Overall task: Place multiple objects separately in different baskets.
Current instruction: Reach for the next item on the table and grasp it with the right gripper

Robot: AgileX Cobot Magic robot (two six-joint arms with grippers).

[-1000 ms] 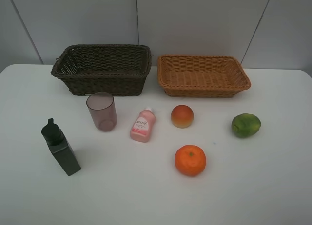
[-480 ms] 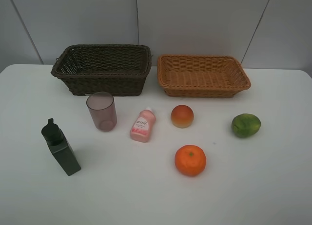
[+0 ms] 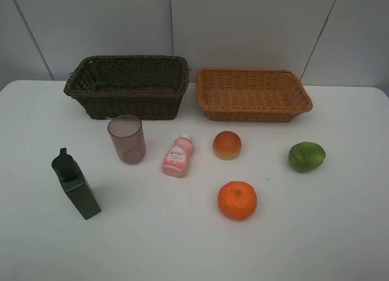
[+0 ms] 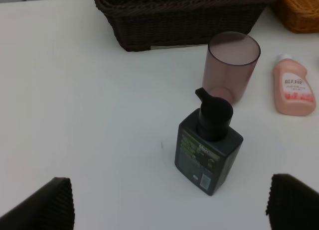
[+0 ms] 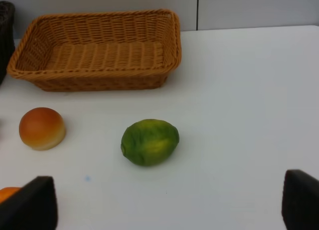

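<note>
Two empty baskets stand at the back of the white table: the dark brown basket (image 3: pixel 130 104) on the left and the light orange-tan basket (image 3: pixel 255 115) beside it. In front of them are a translucent pink cup (image 3: pixel 127 138), a small pink bottle (image 3: pixel 177 157) lying down, a red-yellow fruit (image 3: pixel 227 145), a green fruit (image 3: pixel 306 156), a tangerine (image 3: pixel 237 200) and a dark green pump bottle (image 3: pixel 75 185). Neither gripper shows in the high view. My left gripper (image 4: pixel 169 210) is open, a little short of the pump bottle (image 4: pixel 208 140). My right gripper (image 5: pixel 165 207) is open, short of the green fruit (image 5: pixel 149 142).
A grey panelled wall (image 3: pixel 243 25) rises right behind the baskets. The white table (image 3: pixel 182 250) runs wide to the front and to both sides of the objects.
</note>
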